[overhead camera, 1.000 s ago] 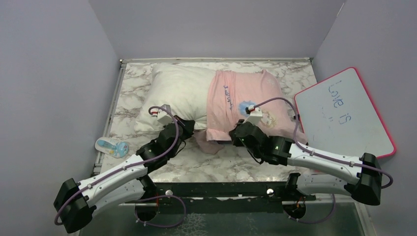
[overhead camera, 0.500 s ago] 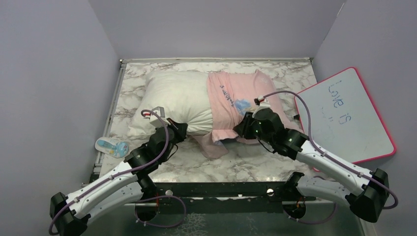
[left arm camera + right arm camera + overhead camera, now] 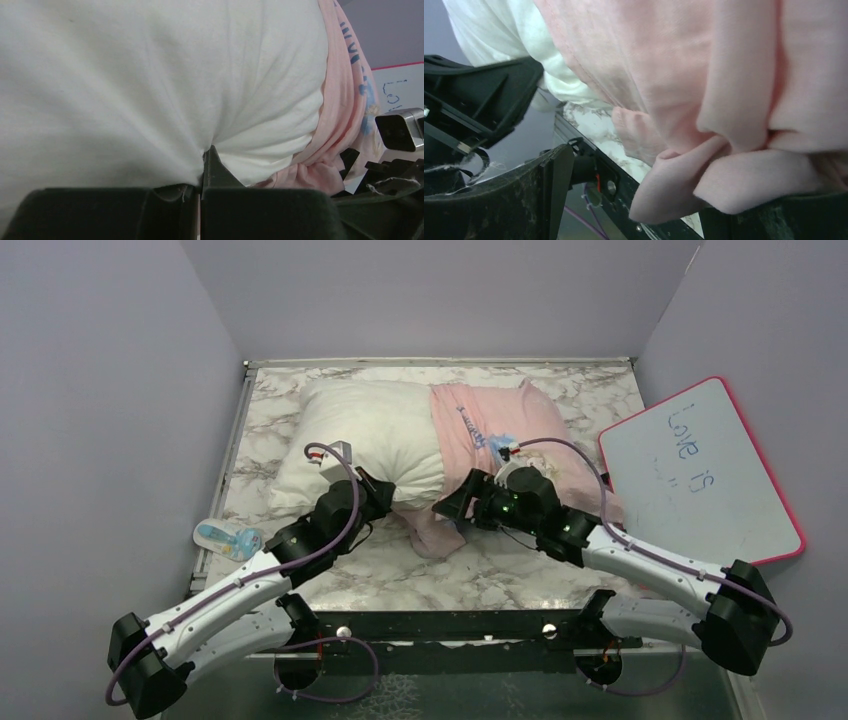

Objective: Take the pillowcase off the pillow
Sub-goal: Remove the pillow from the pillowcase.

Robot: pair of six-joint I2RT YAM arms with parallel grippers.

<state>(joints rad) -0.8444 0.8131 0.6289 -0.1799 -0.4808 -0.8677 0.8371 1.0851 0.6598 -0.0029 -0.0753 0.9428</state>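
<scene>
Across the back half of the marble tabletop (image 3: 500,570) lies the pillow (image 3: 365,440), plump and white, its left part bare and its right part inside the pale pink pillowcase (image 3: 545,425). The case's open hem bunches and sags at the near edge, where a loose fold droops onto the marble.

The left gripper (image 3: 385,490) is clenched on a pinch of the pillow's white cover at its near edge; the wrist view shows creases fanning out from the closed jaws. The right gripper (image 3: 455,508) stands spread wide at the drooping hem. Pink folds hang between and over its fingers, but it grips nothing.

Both things look soft and light. The pillow probably squashes and drags rather than staying put, so it needs the anchor it has. The case is thin, limp cloth that stretches and slips; the best hold seems to be a gathered handful of the hem, or the closed far-right end, pulled rightward away from the anchored side.

The marble looks smooth, so little friction helps. Plain lavender walls (image 3: 440,300) box in three sides. A pink-framed whiteboard (image 3: 700,470) leans just beside the case on the right, narrowing the room for pulling that way, and a small blue-and-white object (image 3: 228,538) sits near the left edge.
</scene>
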